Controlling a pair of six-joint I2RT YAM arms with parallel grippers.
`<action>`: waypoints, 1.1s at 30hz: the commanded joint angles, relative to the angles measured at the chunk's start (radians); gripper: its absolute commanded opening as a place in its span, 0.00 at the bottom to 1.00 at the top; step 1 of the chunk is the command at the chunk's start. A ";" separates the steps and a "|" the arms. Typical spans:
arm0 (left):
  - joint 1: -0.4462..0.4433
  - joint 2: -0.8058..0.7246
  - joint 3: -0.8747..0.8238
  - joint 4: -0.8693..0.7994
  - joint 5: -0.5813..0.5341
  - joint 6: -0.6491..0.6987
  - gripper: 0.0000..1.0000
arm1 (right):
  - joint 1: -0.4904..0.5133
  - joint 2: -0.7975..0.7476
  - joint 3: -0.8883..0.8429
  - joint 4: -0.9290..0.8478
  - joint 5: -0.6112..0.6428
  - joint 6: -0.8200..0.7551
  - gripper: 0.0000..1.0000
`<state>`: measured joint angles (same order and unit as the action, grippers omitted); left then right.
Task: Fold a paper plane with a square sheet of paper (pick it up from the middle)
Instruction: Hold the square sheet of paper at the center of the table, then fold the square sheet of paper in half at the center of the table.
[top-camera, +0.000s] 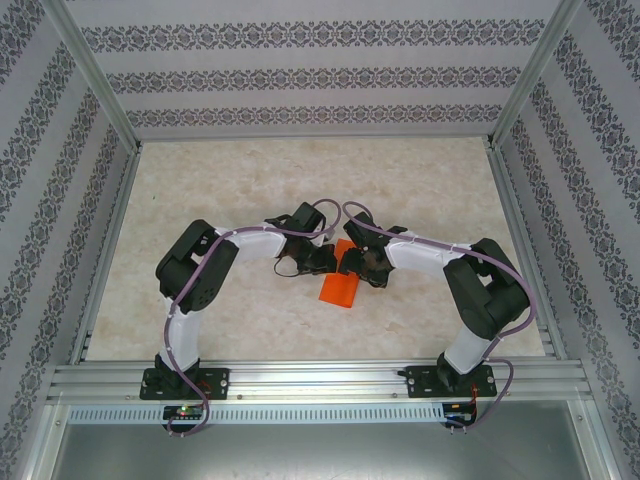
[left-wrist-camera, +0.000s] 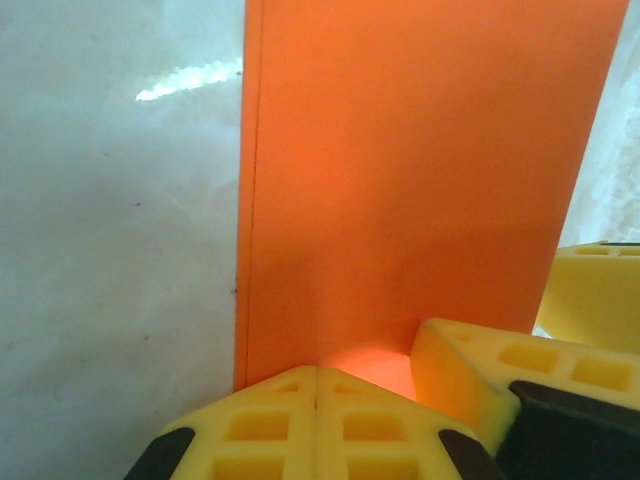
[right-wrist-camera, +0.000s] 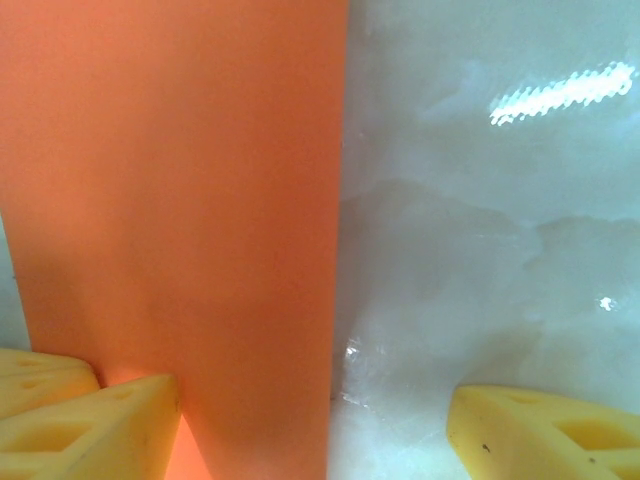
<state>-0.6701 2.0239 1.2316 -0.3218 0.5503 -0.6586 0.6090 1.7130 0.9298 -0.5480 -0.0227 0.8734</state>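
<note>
Top external: folded sheet (top-camera: 338, 289) long axis near-far; left gripper (left-wrist-camera: 316, 385) closed, right gripper (right-wrist-camera: 312, 395) agape.

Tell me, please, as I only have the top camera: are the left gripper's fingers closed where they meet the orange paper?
Observer: Yes; the left gripper has its yellow pads touching each other over the paper.
Operator: Thank you; and the right gripper?
Observer: The right gripper is open, one finger over the paper, the other over bare table.
Operator: Is the paper a single layer?
Observer: It looks folded; a second edge line runs just inside its long edge.
</note>
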 joint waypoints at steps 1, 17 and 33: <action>-0.017 0.033 0.019 -0.047 -0.032 0.027 0.00 | 0.017 0.125 -0.067 0.098 -0.038 0.016 0.76; -0.021 0.036 0.016 -0.089 -0.079 0.051 0.00 | -0.036 -0.326 -0.220 0.351 -0.107 0.061 0.61; -0.022 0.048 0.016 -0.087 -0.074 0.054 0.00 | -0.061 -0.187 -0.329 0.638 -0.263 0.140 0.10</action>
<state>-0.6765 2.0277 1.2469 -0.3477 0.5255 -0.6327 0.5602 1.5146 0.6231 0.0288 -0.2646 0.9981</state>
